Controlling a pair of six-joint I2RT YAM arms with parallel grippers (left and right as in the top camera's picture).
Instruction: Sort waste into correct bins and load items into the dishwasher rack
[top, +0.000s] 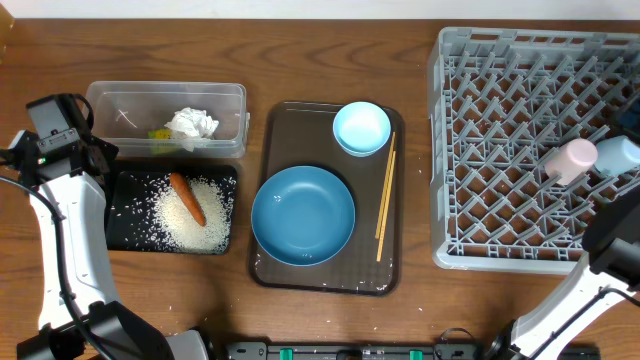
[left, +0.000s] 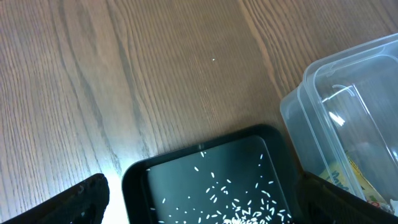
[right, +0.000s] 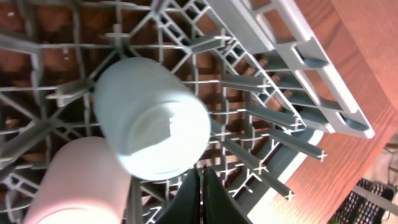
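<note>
Left gripper (left: 205, 185) hovers above the black tray (left: 134, 173) corner beside the clear tub (left: 323, 106), fingers wide apart. Right gripper (right: 200, 190) is over the dishwasher rack (right: 280, 50), fingers pressed together, just beside the white cup (right: 152, 118) lying there. Only the overhead view shows the carrot (top: 187, 198) on rice (top: 200, 228).

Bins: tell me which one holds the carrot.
The shallow black tray, where the carrot lies on the rice. The clear tub beside it holds crumpled tissue instead.

Wrapper (top: 157, 133) mostly hidden — rack (top: 437, 160) cropped right.
</note>
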